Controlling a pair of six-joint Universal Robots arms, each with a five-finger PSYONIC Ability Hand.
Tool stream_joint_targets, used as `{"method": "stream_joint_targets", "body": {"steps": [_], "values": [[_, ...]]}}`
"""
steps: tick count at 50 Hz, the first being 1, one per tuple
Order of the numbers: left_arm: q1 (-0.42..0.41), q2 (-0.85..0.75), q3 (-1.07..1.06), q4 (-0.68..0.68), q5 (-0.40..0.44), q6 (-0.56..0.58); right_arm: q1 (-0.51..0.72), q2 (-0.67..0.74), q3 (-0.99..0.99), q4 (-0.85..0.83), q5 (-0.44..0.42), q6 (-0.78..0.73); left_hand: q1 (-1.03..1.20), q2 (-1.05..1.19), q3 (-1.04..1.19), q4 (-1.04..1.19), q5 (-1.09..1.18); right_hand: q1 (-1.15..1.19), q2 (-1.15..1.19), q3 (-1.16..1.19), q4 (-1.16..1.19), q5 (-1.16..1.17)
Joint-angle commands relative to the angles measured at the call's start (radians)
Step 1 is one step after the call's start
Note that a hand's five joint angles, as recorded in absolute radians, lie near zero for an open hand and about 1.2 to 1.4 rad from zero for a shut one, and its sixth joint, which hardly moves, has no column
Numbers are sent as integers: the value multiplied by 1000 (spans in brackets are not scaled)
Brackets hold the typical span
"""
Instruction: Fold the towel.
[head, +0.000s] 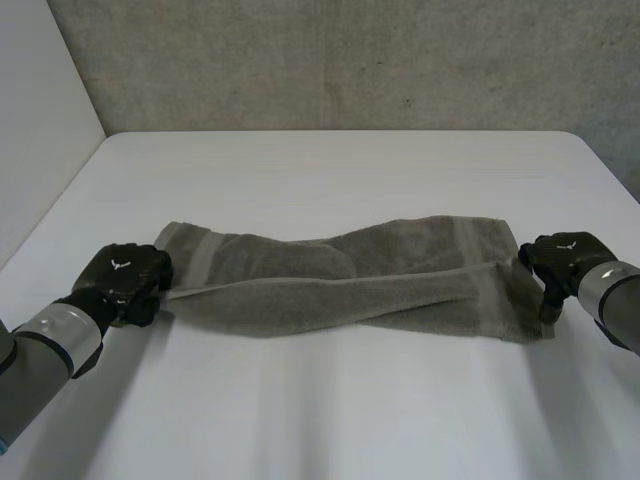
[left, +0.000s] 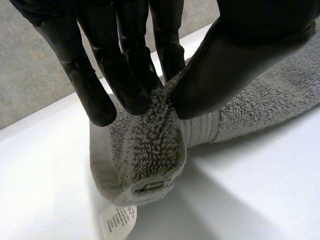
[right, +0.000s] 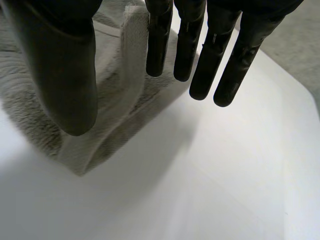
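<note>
The towel (head: 340, 280) lies long across the white surface (head: 330, 410). The left hand (head: 125, 275) pinches one end between fingers (left: 125, 80) and thumb, a tag (left: 119, 220) just below. The right hand (head: 562, 262) holds the other end's edge between thumb and straight fingers (right: 159, 47).

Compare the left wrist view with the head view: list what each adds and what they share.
Extra in the left wrist view: a white label at the towel's corner, and the left hand pinching that corner between thumb and fingers. Extra in the head view: the whole towel stretched across the table, the right hand at its other end, and the grey wall behind. Shared: left hand, towel, white table.
</note>
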Motion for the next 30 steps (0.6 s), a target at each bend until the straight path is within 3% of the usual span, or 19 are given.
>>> {"method": "stream_joint_targets", "body": {"steps": [1, 9, 30], "values": [[0, 1, -15, 1, 4, 2, 6, -7, -2, -38, 29, 55, 123, 91, 70, 47, 78, -11, -28, -22, -34, 13], [-3, 27, -38, 1, 7, 2, 55, 37, -30, -96, 54, 66, 123, 91, 70, 47, 78, -8, -25, -19, -31, 16], [-11, 76, -69, 1, 7, 2, 86, 189, -205, -50, 65, 70, 123, 91, 70, 47, 78, 1, -16, -10, -22, 24]]}}
